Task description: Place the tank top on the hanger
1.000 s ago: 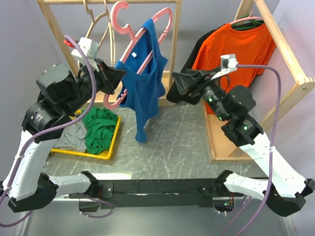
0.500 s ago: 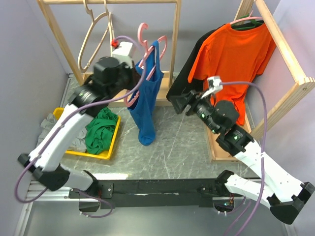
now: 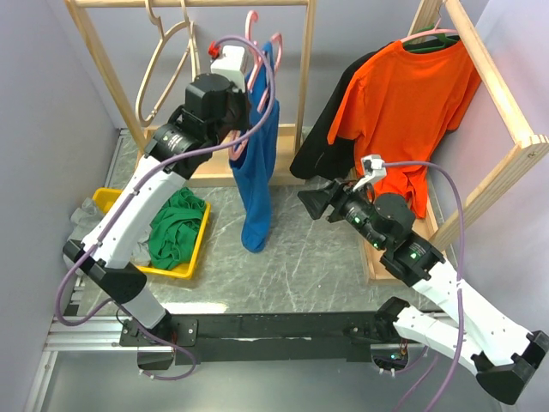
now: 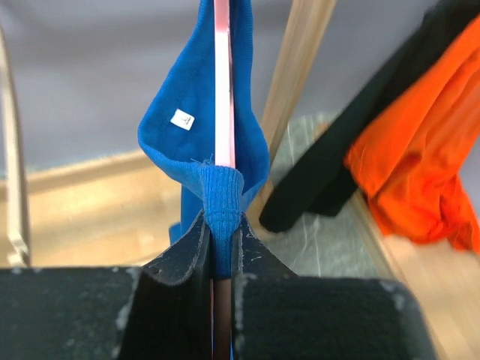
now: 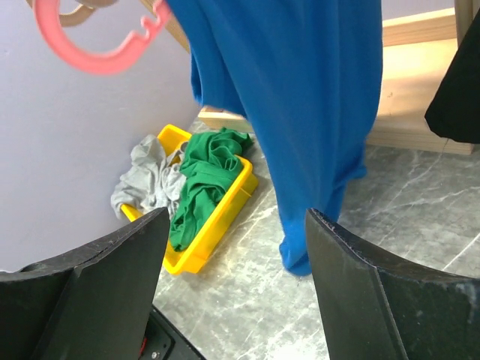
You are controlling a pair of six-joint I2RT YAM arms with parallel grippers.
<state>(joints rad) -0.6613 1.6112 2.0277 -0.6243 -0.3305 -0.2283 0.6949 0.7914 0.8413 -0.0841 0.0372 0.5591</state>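
Note:
The royal-blue tank top point(image 3: 260, 163) hangs on the pink hanger point(image 3: 253, 39), up by the wooden rail, its hem just above the table. My left gripper point(image 3: 244, 116) is shut on the hanger's lower arm together with a blue strap. In the left wrist view the gripper point(image 4: 221, 225) pinches the tank top's strap point(image 4: 223, 195) and the hanger point(image 4: 223, 75) edge-on, with the white label point(image 4: 181, 118) showing. My right gripper point(image 3: 310, 202) is open and empty, to the right of the tank top point(image 5: 300, 112). The right wrist view shows the end of the hanger's lower arm.
Beige wooden hangers point(image 3: 163, 60) hang on the back rack point(image 3: 304, 77). An orange t-shirt point(image 3: 412, 94) and a black garment point(image 3: 322, 146) hang on the right rack. A yellow bin point(image 3: 197, 249) holds a green garment point(image 3: 176, 227), with a grey cloth point(image 3: 86, 210) beside it.
My left arm has swung the hanger and tank top down and back toward the rail, turning them edge-on. My right gripper has moved lower.

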